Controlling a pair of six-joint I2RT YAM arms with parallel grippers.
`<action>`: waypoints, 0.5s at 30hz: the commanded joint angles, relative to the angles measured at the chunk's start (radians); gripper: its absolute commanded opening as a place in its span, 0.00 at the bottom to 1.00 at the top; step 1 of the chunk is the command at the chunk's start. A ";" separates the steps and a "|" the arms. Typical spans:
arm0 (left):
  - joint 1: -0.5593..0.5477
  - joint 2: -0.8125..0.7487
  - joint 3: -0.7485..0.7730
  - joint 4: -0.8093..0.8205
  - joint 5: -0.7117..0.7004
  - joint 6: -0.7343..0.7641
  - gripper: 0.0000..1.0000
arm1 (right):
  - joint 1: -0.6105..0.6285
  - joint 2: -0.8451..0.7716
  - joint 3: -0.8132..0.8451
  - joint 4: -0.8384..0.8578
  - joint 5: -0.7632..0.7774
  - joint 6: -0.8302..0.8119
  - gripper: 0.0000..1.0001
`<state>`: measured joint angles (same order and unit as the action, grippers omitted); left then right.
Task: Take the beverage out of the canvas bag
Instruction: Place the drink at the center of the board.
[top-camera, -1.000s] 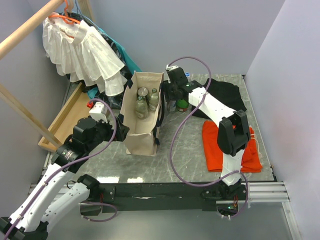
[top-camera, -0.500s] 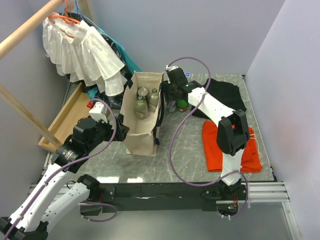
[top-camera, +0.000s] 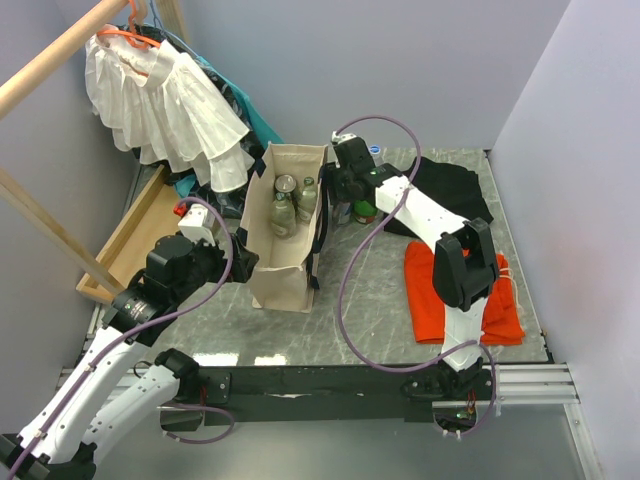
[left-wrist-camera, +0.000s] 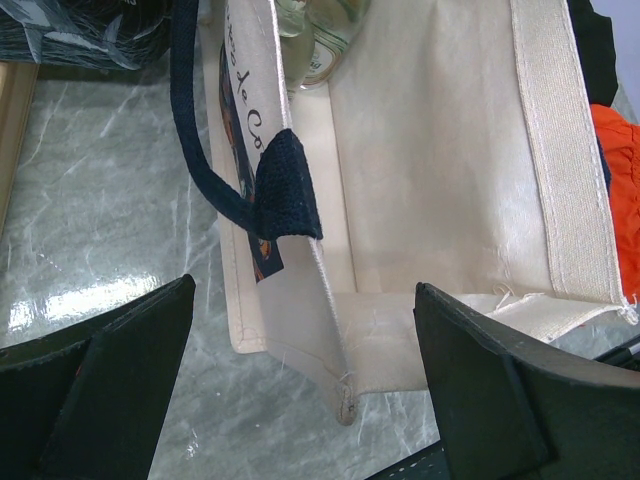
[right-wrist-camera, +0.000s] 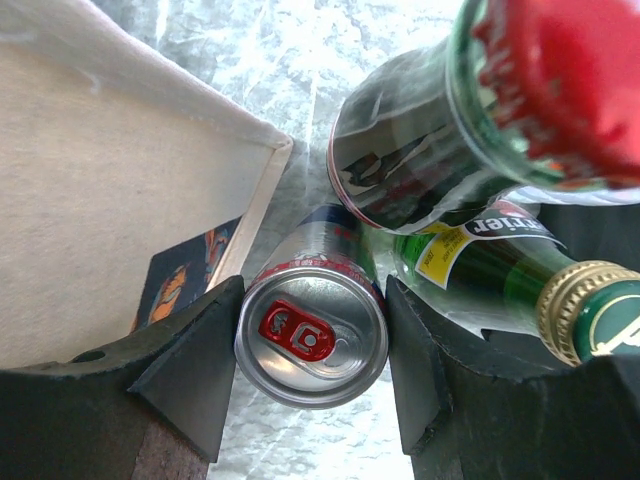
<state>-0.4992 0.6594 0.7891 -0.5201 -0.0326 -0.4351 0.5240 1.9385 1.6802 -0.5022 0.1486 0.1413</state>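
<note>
The cream canvas bag stands upright at mid-table with its mouth open, and two glass bottles show inside at its far end. My right gripper is just right of the bag, outside it. It is shut on a silver beverage can with a red tab, one finger against each side. A clear bottle with a red cap and a green bottle stand right beside the can. My left gripper is open, astride the bag's near left wall by the navy handle.
A white ruffled garment hangs on an orange hanger from a wooden rail at the back left. A wooden frame lies left of the bag. Black cloth and orange cloth lie on the right of the table.
</note>
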 joint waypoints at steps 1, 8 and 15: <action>-0.004 0.003 -0.004 0.020 -0.016 -0.005 0.96 | -0.007 -0.001 0.004 0.083 0.019 0.017 0.00; -0.004 0.002 -0.004 0.020 -0.016 -0.005 0.96 | -0.005 0.008 -0.001 0.088 0.034 0.012 0.00; -0.004 0.005 -0.004 0.019 -0.018 -0.007 0.96 | -0.007 0.031 0.015 0.070 0.042 0.011 0.00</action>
<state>-0.4992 0.6613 0.7891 -0.5201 -0.0330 -0.4351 0.5232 1.9778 1.6745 -0.4847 0.1635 0.1452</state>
